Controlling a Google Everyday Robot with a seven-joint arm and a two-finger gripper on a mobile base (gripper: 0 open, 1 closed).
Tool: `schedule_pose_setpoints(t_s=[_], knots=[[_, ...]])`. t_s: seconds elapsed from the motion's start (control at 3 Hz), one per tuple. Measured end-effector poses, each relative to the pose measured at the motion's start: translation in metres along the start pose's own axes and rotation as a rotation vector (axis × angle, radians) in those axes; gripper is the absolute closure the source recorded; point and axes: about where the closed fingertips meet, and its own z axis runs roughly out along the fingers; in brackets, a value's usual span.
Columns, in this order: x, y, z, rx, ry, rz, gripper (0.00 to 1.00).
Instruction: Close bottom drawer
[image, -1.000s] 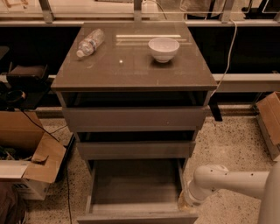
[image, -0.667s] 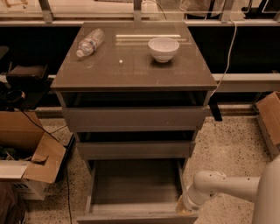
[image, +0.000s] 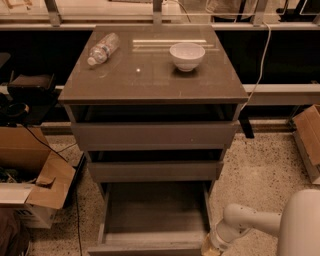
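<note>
Cabinet top (image: 150, 80) is glossy, bottom drawer (image: 155, 212) matt; smooth gripper (image: 210, 245) at its front-right corner.

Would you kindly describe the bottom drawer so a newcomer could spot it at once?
Find the grey-brown cabinet in the middle, with a white bowl and a clear plastic bottle on top. Of its three drawers, the bottom drawer is the lowest. It alone is pulled far out, showing its bare grey-brown inside, with the robot's gripper at its front corner.

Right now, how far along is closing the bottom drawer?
Done: the tool sits low at the front right corner of the bottom drawer. In hand: apparently lining up for a push; contact is unclear. Left: everything that counts, since the drawer is pulled well out.
</note>
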Motion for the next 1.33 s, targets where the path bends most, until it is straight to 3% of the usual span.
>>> schedule_pose_setpoints(t_s=[0.33,0.67,1.0,1.33], knots=[[0.018,-0.006,0.026,-0.041,0.003,0.052,1.0],[0.019,-0.009,0.029,-0.04,0.009,0.062,1.0],[0.018,-0.025,0.03,0.019,0.005,0.079,1.0],[0.017,-0.026,0.03,0.019,0.005,0.079,1.0]])
